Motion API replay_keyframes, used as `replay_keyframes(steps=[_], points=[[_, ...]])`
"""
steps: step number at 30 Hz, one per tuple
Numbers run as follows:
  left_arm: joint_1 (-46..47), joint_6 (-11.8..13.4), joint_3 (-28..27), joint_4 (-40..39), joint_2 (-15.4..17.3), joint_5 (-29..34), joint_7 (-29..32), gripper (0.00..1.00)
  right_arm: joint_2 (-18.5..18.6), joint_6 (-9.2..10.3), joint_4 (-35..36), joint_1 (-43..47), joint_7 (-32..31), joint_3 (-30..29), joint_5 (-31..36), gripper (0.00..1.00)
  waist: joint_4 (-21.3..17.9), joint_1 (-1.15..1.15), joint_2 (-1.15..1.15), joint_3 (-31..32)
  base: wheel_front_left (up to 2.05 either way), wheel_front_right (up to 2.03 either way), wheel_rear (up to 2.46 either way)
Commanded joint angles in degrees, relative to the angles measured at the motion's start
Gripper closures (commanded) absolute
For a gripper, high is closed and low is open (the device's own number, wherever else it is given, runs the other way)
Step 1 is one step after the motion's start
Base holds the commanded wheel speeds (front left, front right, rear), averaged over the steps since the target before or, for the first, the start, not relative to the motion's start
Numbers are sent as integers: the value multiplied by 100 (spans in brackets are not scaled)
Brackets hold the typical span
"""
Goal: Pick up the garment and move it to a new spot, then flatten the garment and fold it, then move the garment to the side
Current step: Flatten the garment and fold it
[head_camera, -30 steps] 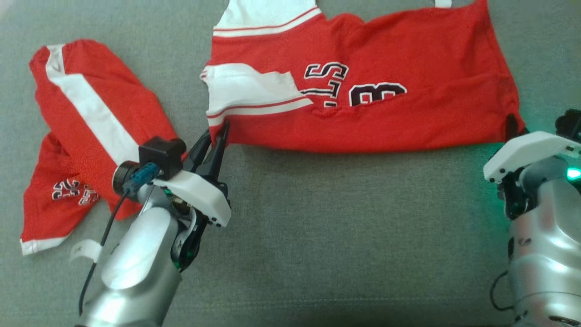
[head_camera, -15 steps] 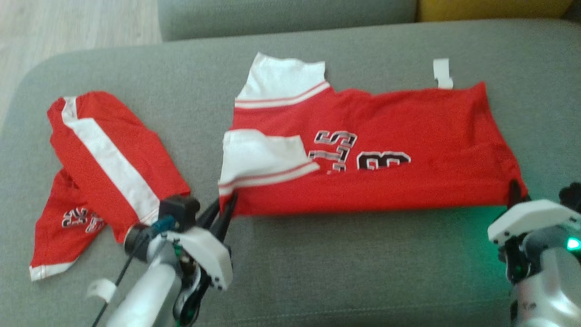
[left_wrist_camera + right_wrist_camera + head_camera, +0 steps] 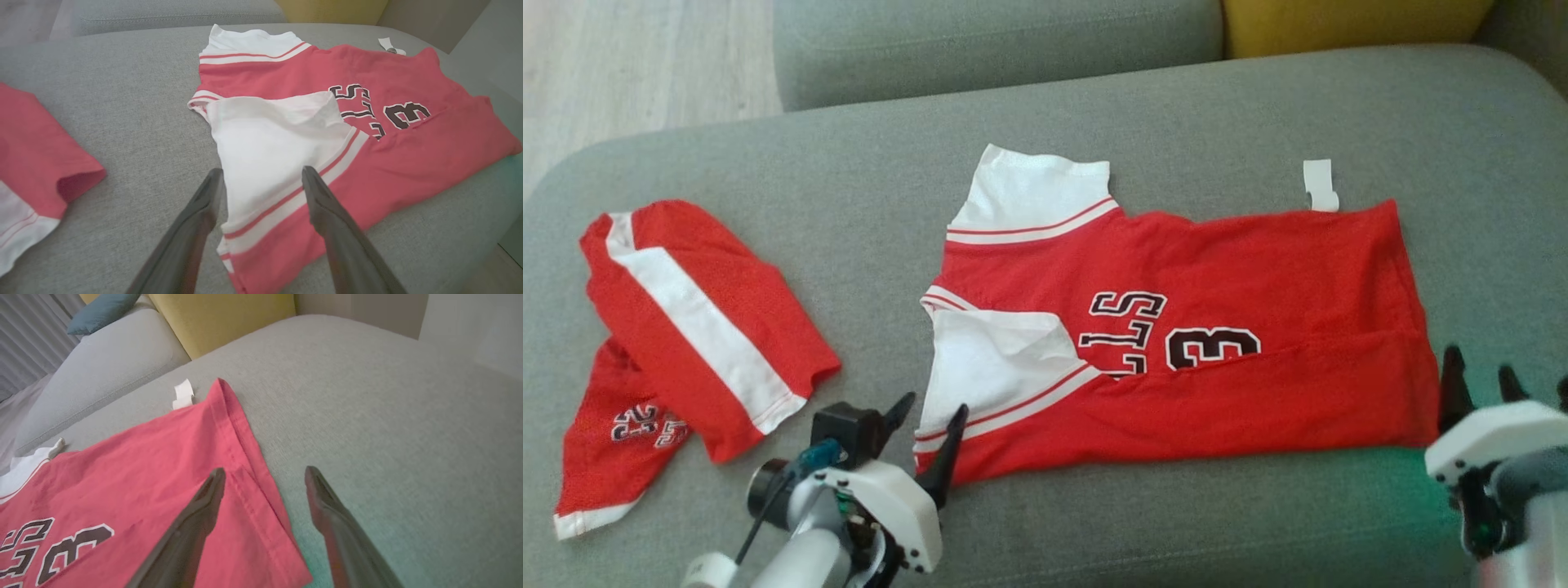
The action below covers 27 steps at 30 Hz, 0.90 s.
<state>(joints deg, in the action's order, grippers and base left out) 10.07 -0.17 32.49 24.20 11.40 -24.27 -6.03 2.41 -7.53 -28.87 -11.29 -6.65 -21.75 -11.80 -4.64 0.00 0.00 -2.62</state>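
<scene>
1. On the grey sofa [image 3: 849, 204], the folded red jersey [image 3: 1217, 269] lies flat.
2. At its 7 o'clock: left hand [image 3: 934, 403] released, beside the white sleeve [image 3: 996, 367].
3. At 4 o'clock: right hand [image 3: 1478, 363] released, beside its edge.

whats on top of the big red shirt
Its own white sleeve lies folded over the red shirt, covering part of the black lettering. The print beneath it is hidden.
</scene>
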Motion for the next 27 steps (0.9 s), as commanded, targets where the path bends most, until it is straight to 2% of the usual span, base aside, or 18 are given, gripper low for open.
replay_keyframes(steps=[1,8,14,19,22,24,27], points=[[366,43,-278,-177,142,32,-120,0,47,4,379,-324,62,238,123,0,-41,0,0,-96,0,0,0],[904,-3,-545,-451,238,0,-525,0,47,4,1223,-649,340,755,384,0,-137,0,0,-524,0,0,0],[1737,-261,-632,-634,503,21,-269,0,47,4,1558,-1034,328,1084,529,0,-275,0,0,-1053,0,0,0],[2962,-610,-464,-395,865,-4,547,0,47,4,1780,-1527,251,1333,629,0,-449,0,0,-1651,0,0,0],[3713,-703,-272,-62,1092,-131,1044,0,47,4,1895,-1867,194,1505,665,0,-638,0,0,-2054,0,0,0],[4183,-724,-16,117,1218,-310,1347,0,47,4,1944,-2101,174,1636,660,0,-773,0,0,-2296,0,0,0],[4890,-728,652,221,1538,-762,1740,0,47,4,1980,-2420,163,1838,640,0,-959,0,0,-2593,0,0,0]])
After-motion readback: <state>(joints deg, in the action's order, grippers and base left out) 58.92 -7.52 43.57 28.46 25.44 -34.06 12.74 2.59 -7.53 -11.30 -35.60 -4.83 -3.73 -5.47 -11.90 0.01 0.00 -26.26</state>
